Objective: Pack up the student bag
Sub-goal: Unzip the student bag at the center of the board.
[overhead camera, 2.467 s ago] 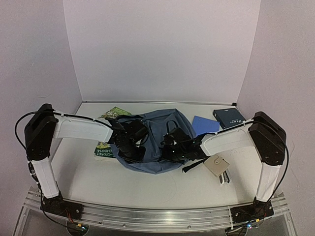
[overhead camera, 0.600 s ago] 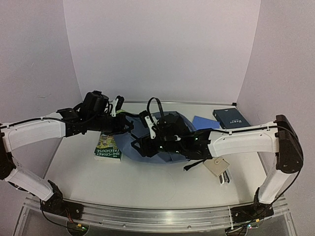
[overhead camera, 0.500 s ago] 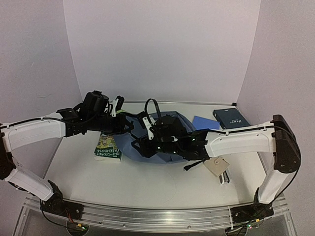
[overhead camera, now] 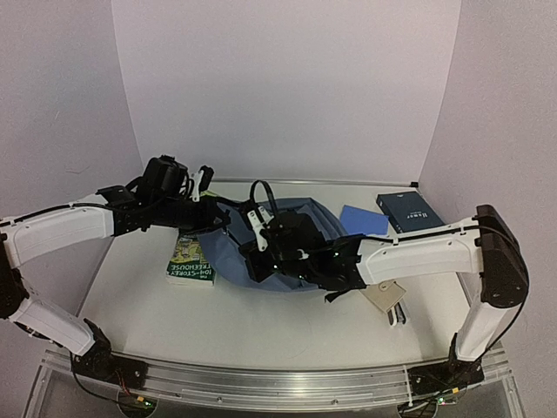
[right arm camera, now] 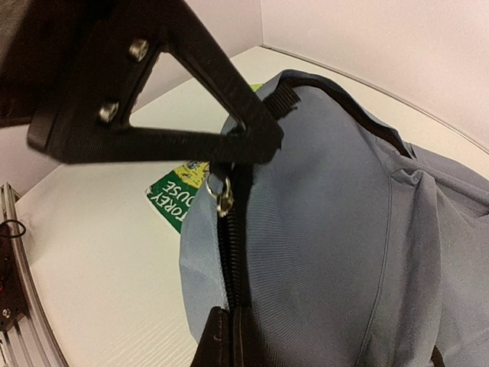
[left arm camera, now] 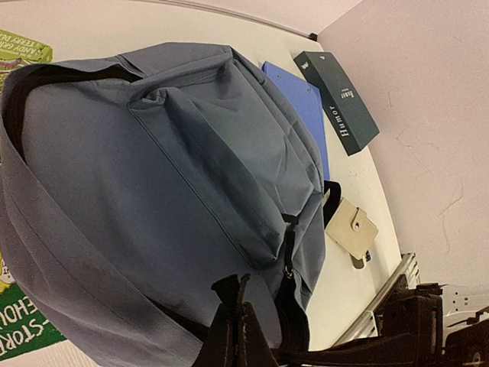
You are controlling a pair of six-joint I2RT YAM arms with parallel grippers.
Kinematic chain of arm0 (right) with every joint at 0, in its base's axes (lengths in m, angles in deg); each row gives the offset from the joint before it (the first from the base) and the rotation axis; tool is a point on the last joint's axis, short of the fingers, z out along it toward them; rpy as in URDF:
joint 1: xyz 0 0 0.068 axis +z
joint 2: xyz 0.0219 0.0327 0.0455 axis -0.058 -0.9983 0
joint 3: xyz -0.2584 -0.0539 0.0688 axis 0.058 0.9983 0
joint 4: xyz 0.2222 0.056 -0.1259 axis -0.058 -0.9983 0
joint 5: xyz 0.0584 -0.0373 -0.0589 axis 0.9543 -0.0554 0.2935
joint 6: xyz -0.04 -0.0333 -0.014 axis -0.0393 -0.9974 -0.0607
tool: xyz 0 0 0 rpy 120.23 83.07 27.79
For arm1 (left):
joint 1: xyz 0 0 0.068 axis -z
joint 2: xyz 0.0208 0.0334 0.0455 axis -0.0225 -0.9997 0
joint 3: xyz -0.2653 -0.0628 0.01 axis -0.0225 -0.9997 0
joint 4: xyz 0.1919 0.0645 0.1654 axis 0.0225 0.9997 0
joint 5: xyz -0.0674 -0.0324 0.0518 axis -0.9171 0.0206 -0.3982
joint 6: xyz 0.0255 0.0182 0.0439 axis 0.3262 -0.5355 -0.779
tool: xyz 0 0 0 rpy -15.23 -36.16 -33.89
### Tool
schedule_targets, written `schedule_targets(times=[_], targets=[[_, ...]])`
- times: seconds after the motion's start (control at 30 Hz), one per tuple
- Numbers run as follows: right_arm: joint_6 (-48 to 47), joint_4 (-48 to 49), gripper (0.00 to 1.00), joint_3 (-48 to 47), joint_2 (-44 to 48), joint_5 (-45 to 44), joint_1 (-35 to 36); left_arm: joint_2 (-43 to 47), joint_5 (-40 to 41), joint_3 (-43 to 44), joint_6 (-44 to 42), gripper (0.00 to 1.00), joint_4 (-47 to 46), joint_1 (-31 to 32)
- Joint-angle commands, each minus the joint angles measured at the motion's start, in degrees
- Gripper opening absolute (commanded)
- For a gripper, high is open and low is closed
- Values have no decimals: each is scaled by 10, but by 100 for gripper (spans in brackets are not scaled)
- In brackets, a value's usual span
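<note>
Left end effector (left arm camera: 235, 306), right end effector (right arm camera: 228, 321) — clamped on student bag (left arm camera: 153, 168).

White table (overhead camera: 261, 335), green book (overhead camera: 191, 259), student bag (left arm camera: 183, 191), blue notebook (overhead camera: 363, 219), dark book (overhead camera: 405, 209), beige wallet (overhead camera: 383, 296) front right

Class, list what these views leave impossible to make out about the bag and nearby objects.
Inside of the student bag: all views, its own fabric hides it.
Full cover of the green book: bag covers part; left wrist view's edge cuts it.
What the right gripper pinches: right wrist view, its shut fingers cover the spot.
</note>
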Motion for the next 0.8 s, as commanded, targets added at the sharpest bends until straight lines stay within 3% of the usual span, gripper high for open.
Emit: schedule_targets(times=[0.0, 0.43, 0.7, 0.77], targets=[[17, 4, 0, 44, 57, -18, 17, 8, 5, 39, -17, 0, -12, -45], [94, -25, 0, 144, 152, -17, 53, -22, -49, 28, -29, 0, -51, -198], [125, -29, 0, 128, 162, -24, 61, -16, -167, -18, -38, 0, -120, -206], [133, -29, 20, 112, 156, -29, 61, -1, -204, -38, -38, 0, -126, -206]])
